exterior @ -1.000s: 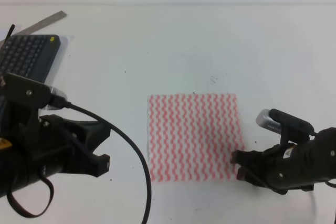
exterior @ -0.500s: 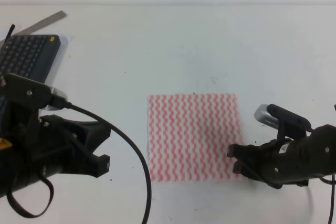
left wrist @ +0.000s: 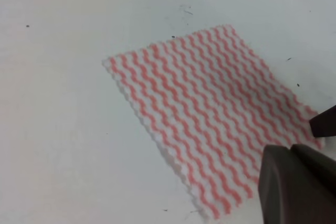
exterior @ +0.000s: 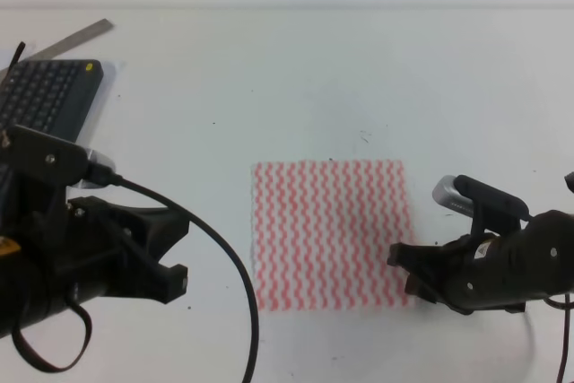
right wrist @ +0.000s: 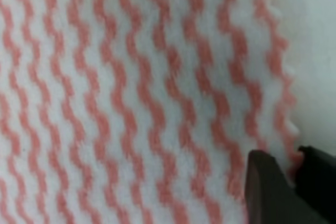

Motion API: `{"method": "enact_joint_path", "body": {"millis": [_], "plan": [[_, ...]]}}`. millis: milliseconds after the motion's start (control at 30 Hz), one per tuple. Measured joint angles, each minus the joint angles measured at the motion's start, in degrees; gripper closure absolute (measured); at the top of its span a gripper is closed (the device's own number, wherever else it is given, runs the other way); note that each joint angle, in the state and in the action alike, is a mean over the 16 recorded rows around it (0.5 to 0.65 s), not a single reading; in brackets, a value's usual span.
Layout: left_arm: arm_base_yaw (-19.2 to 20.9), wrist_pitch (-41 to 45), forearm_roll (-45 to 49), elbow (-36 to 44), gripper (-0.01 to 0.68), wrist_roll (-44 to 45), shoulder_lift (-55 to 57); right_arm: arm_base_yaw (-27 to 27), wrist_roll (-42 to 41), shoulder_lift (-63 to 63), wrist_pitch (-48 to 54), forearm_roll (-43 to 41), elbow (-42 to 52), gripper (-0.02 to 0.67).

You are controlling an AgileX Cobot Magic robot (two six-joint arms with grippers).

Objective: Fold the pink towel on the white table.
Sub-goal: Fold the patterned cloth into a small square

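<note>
**Gripping the towel's lower-right corner**

Pinching at the lower right of the exterior high view, the right gripper (exterior: 404, 268) has its dark fingers (right wrist: 265, 190) closed on the lower-right corner of the pink towel (exterior: 330, 233); in the right wrist view a sliver of the cloth's scalloped edge shows in the narrow gap between the two tips. The towel lies flat and unfolded on the white tabletop (exterior: 296, 78), just right of centre in the lower half of the exterior high view, its wavy stripes running top to bottom. The left gripper (exterior: 166, 253), at lower left, sits well apart from the towel, its fingers closed together with nothing between them; a black cable (exterior: 229, 266) loops from it towards the bottom edge. A dark grey keyboard (exterior: 45, 91) rests at upper left, with a metal ruler (exterior: 76, 38) lying diagonally just above it.
</note>
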Motion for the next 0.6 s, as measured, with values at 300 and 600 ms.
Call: {"method": "enact_joint_path", "body": {"millis": [300, 600], "plan": [[0.00, 0.28, 0.00, 0.00, 0.677, 0.21, -0.07, -0.05, -0.14, -0.16, 1.01, -0.51, 0.07, 0.604], [-0.01, 1.25, -0.05, 0.00, 0.676, 3.71, -0.21, -0.05, -0.24, -2.05, 2.63, -0.64, 0.48, 0.656]]}}
